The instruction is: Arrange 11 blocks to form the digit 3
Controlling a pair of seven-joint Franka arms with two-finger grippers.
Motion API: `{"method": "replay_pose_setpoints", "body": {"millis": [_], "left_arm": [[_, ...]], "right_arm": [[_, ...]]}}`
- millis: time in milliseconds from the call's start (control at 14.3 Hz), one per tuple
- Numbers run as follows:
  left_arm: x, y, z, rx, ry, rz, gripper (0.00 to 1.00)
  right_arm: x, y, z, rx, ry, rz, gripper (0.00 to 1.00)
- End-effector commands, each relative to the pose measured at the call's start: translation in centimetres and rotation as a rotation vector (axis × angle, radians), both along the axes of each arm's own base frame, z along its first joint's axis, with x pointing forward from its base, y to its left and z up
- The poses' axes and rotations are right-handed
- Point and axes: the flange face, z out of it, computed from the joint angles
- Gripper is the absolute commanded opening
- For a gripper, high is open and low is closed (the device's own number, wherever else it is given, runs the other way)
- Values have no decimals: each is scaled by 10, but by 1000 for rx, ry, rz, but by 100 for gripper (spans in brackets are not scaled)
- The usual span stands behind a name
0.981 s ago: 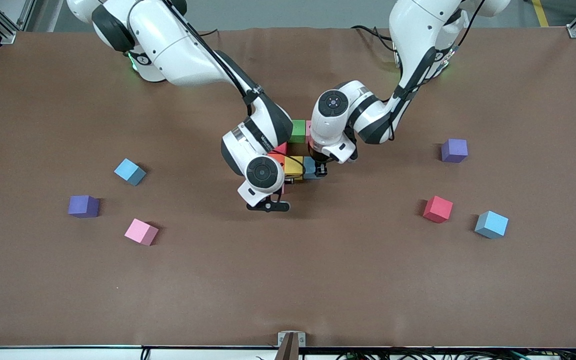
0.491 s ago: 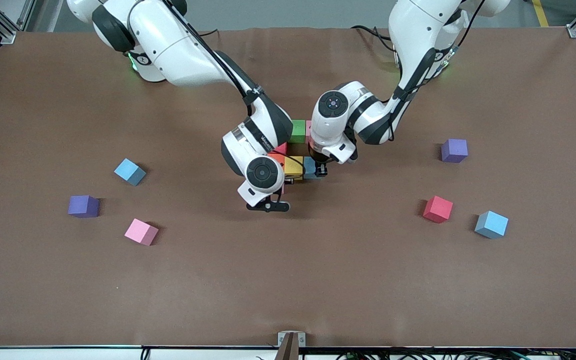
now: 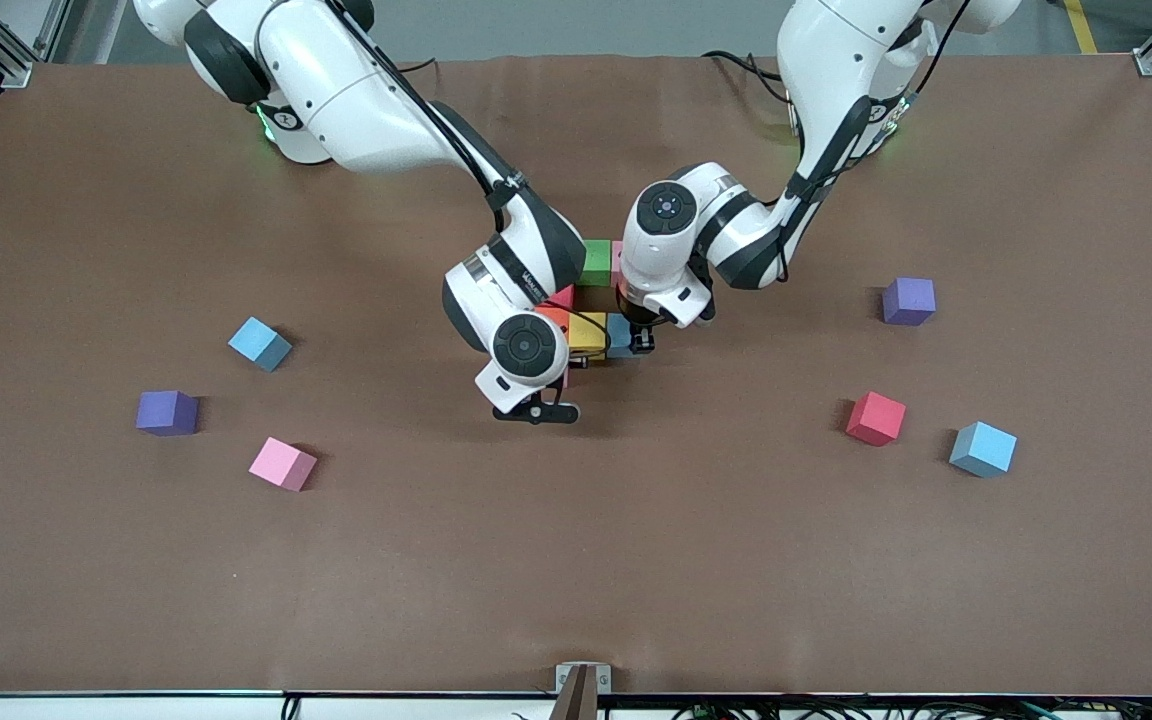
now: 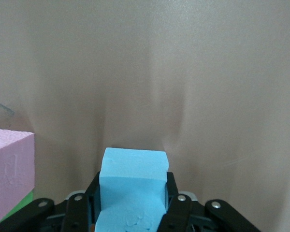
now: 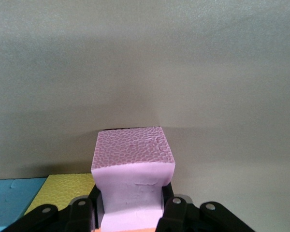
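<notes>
nothing moved | left hand (image 4: 131,220) grips blue cube (image 4: 131,188) | right hand (image 5: 130,217) grips pink cube (image 5: 132,179)

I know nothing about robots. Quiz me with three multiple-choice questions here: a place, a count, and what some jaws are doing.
1. Where is the green block? A in the middle group of blocks; B alone at the table's edge; C in jaws.
2. How many purple blocks? A one; B two; C four.
3. The left arm's jaws are: A shut on a light blue block; B open, empty; C shut on a red block.
Answers: A, it touches neighbours at the centre; B, one toward each end; A, the left wrist view shows it clamped.
</notes>
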Motion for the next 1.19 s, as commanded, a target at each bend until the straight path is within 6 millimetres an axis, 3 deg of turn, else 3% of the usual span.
{"method": "replay_pose_setpoints", "body": {"millis": [0,70,140,491,771,981,1121], "left_arm": [[1,-3,1,-2,-21,0,17],[1,-3,1,-2,-21,1,17],[1,-3,1,-2,-21,0,17],[1,-3,0,-3,-21,1,19],[0,-3,-2,-1,-18,0,22],[0,-3,-4,-1,-17,0,23],[2,-5,-4,-4,-18,1,28]], "right_arm": [[-4,2,1,-2,12,-19,45],[-4,2,1,-3,13,-20,66],[-4,2,1,-5,12,-21,100],[-3,2,9,1,6,-19,100],[4,-7,33,-3,5,-22,100],[38,-48,73,-25,-58,-87,100],[70,-101,89,-73,-92,-173,100]]}}
